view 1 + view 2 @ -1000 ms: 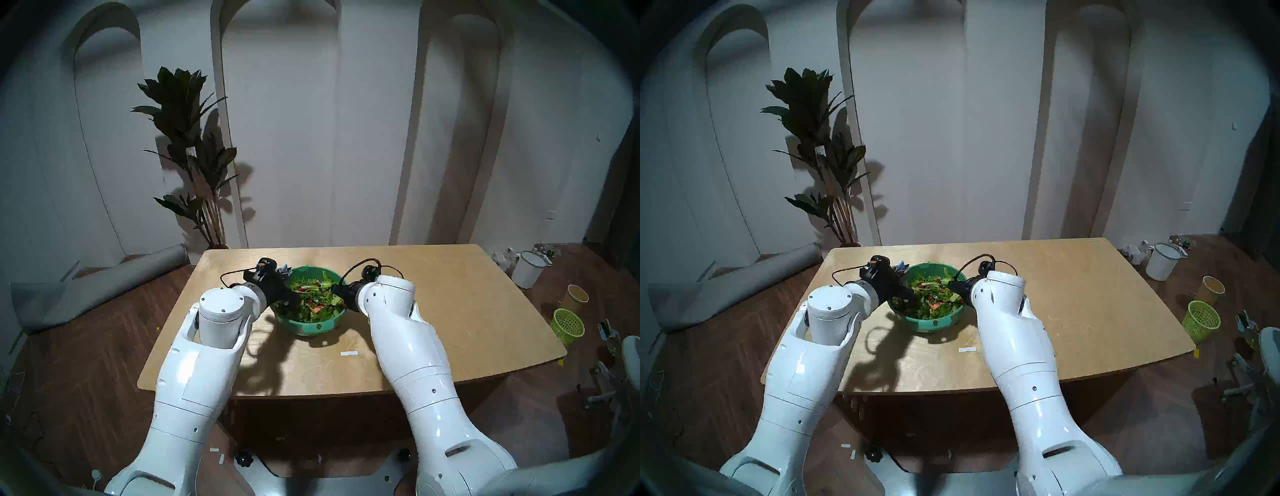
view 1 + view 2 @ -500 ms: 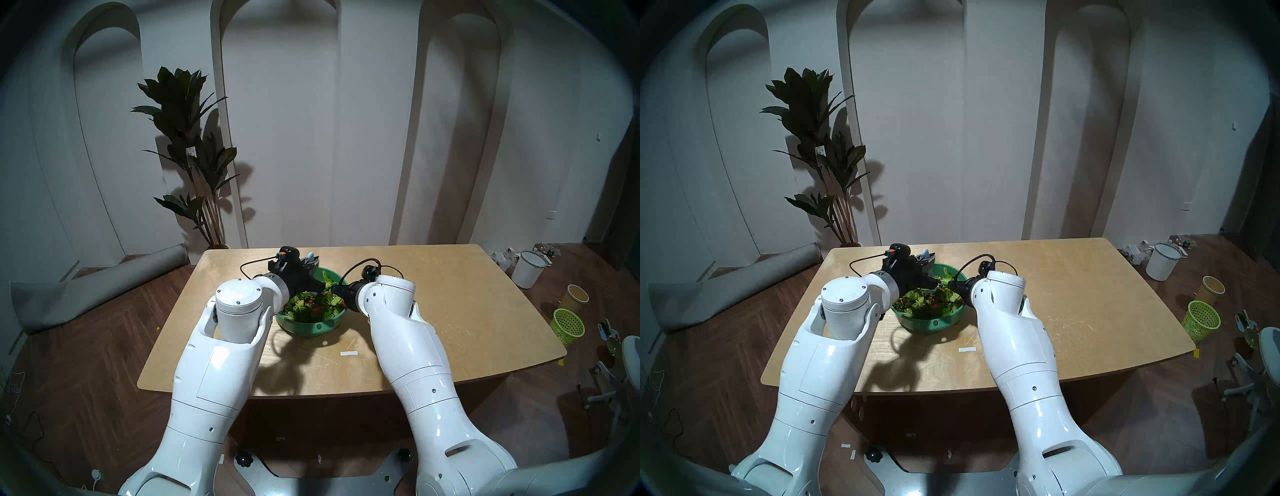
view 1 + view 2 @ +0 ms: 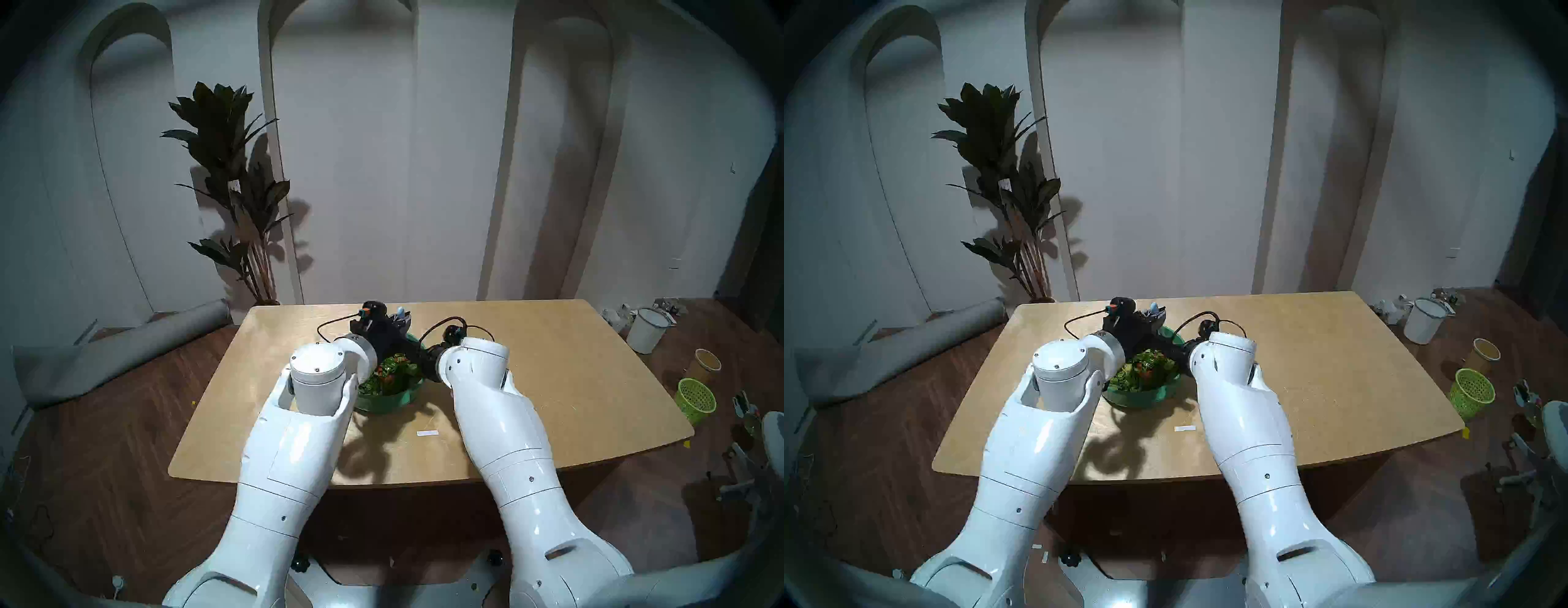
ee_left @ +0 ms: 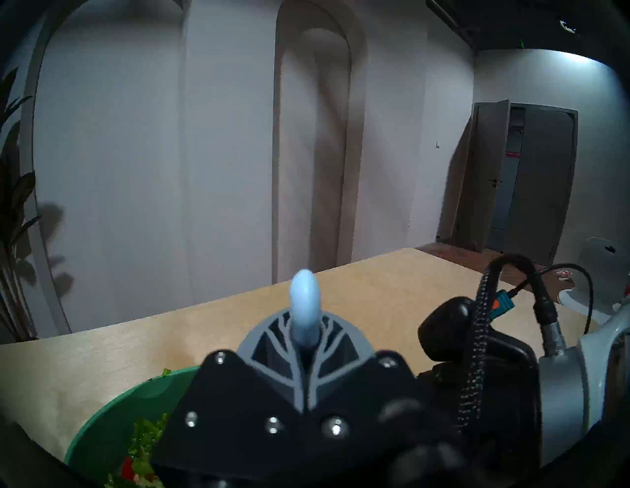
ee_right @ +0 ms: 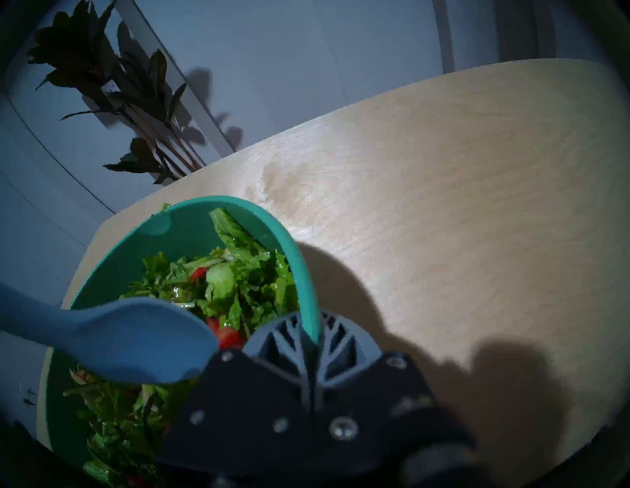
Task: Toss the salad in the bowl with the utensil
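Wooden table (image 3: pixel 551 382) with a salad bowl near its middle, both arms crowded over it

Bare tabletop runs wide to the right and far edges. The green bowl (image 5: pixel 191 221) holds the salad (image 5: pixel 238 283); the right gripper (image 5: pixel 312 335) is clamped on its near-right rim. The left gripper (image 4: pixel 304 344), over the bowl, is closed on the spoon (image 4: pixel 304 303), whose pale blue handle end sticks up.

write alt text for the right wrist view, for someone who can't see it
The right gripper is shut on the rim of the green bowl of salad on a wooden table. The broad head of a blue spoon reaches over the bowl from the left.
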Controlling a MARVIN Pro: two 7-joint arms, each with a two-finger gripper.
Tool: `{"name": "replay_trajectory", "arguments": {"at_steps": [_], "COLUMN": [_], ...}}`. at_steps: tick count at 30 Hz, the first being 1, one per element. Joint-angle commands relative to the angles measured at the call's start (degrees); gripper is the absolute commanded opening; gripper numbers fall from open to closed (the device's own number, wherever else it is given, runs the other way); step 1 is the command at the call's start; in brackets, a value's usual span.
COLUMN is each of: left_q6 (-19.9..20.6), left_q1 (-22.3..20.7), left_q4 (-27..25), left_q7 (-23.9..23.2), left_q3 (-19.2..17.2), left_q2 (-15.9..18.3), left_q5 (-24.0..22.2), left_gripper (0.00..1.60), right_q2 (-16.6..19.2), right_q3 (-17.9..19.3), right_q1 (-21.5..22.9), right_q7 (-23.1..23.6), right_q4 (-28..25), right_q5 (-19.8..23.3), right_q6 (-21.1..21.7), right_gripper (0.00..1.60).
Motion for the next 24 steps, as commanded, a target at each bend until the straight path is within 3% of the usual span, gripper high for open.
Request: {"name": "replay_trajectory", "arguments": {"at_steps": [1, 12, 14, 24], "left_q6": [-4.39, -3.7, -2.36, -3.33], "left_q1": [-3.13, -4.72, -5.04, -5.55], "left_q4": [1.85, 5.92, 6.16, 7.21], "left_q7": [1.93, 4.74, 4.25, 4.98], "left_q3": [0.7, 3.32, 3.22, 2.68], "left_q2": [-0.66, 1.41, 1.76, 4.66], "left_q5": [1.98, 7.92, 7.82, 9.82], "left_gripper": [0.0, 0.0, 0.0, 0.0], "right_q2": [-0.24, -0.24, -0.24, -0.24], "right_q3": [0.05, 0.05, 0.06, 0.05], "right_q1": [0.57, 0.55, 0.55, 0.57], "right_q7": [-0.05, -0.07, -0.07, -0.05], "right_q4": [-1.3, -1.33, -1.33, -1.29], "right_q5": [0.07, 0.07, 0.07, 0.07], "right_q6": [-0.06, -0.04, -0.04, -0.06], "right_gripper": [0.0, 0.0, 0.0, 0.0]}}
